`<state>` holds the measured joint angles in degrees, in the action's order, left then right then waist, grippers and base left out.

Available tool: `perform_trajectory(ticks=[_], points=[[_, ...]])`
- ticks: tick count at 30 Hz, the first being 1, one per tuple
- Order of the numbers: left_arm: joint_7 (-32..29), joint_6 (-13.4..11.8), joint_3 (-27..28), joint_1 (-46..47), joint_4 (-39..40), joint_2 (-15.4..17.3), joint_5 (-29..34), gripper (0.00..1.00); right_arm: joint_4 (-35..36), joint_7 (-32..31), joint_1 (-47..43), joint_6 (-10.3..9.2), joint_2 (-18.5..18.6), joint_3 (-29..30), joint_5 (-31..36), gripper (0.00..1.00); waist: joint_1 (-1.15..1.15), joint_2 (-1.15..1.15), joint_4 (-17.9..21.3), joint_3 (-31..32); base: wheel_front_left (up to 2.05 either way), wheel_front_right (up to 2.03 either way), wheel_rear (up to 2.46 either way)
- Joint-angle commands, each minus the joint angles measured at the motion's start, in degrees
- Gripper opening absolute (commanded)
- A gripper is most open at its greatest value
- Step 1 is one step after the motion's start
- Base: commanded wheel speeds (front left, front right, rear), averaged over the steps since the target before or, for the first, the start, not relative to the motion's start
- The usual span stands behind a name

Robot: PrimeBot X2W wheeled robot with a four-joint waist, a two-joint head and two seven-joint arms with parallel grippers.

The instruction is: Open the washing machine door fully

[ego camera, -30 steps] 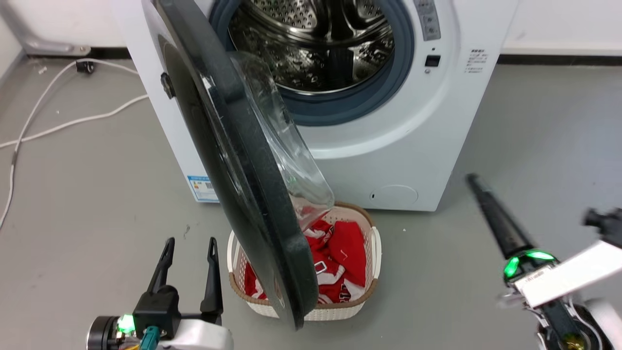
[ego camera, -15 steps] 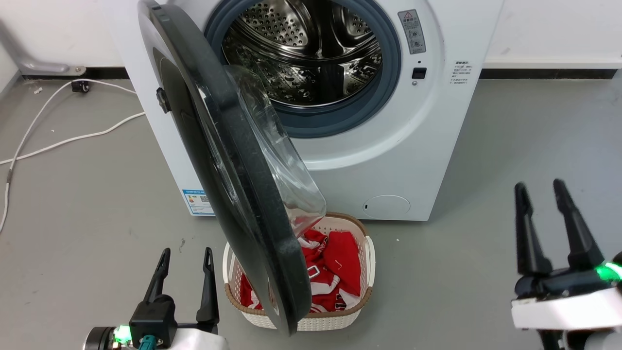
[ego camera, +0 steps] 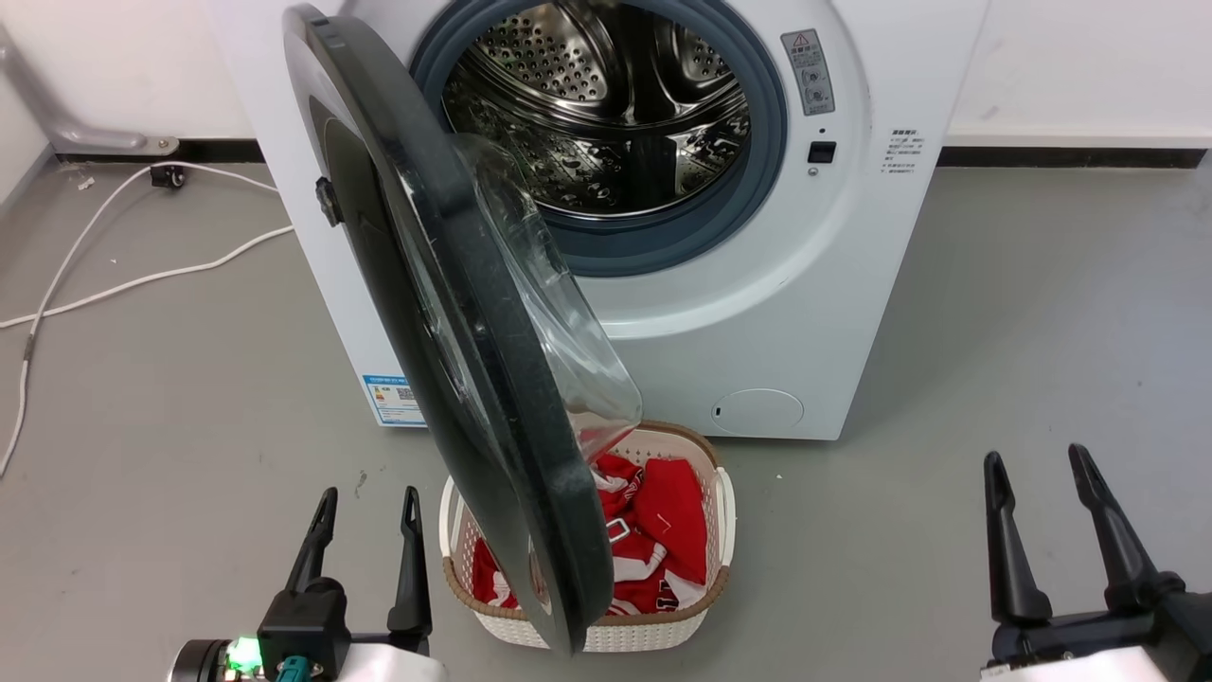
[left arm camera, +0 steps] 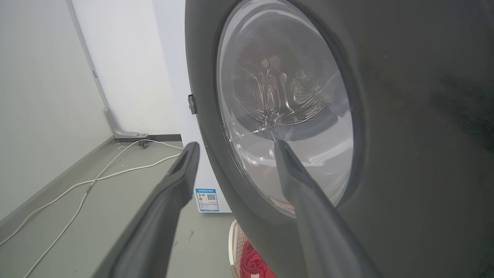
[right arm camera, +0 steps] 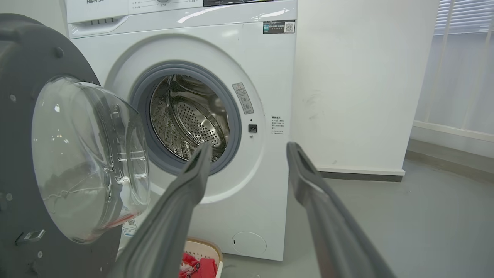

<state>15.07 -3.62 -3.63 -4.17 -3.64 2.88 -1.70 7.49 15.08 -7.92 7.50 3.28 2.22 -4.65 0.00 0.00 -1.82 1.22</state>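
Starting nearest the robot, what is seen to have changed?

The right gripper [ego camera: 1035,457] has been brought down to five o'clock of the head view and squared up, with its fingers pointed to twelve, spread apart and empty. A second ago it was blurred and slanted, higher on that side. The left gripper [ego camera: 370,494] is found as before at seven o'clock, fingers parted, nothing held.

Is anything touched by either?

No contact can be made out. In the left wrist view the outer face of the washing machine door [ego camera: 492,398] is close ahead, but a touch cannot be told from a gap.

Where is the door left?

It is hung from its hinge side at eleven o'clock and swung out toward six, edge-on, over the laundry basket [ego camera: 721,493] of red clothes [ego camera: 668,511]. Its angle is judged unchanged, and the slight shift of the scene is put down to the camera. Beyond, at twelve, the drum [ego camera: 606,104] of the washing machine [ego camera: 757,322] is exposed.

What is meant for the task?

The door is judged about half open, so the swing toward nine o'clock is not yet done.
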Motion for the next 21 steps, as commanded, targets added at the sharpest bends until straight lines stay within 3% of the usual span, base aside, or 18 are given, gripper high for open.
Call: perform_trajectory(ticks=[1,21], points=[[0.16,-0.26,-0.27,-0.55,-0.15,-0.01,-0.04,1.0,-0.55,0.11,-1.72,-0.01,-0.45,0.64,0.16,1.0,0.0,0.0,-0.17,0.22,0.0,0.0,0.0],[0.15,-0.65,-0.57,-0.96,-0.41,-0.01,-0.16,1.0,-4.5,0.12,-4.26,-0.01,-0.5,0.27,-3.03,1.0,0.0,0.0,-0.38,0.84,0.0,0.0,0.0]])
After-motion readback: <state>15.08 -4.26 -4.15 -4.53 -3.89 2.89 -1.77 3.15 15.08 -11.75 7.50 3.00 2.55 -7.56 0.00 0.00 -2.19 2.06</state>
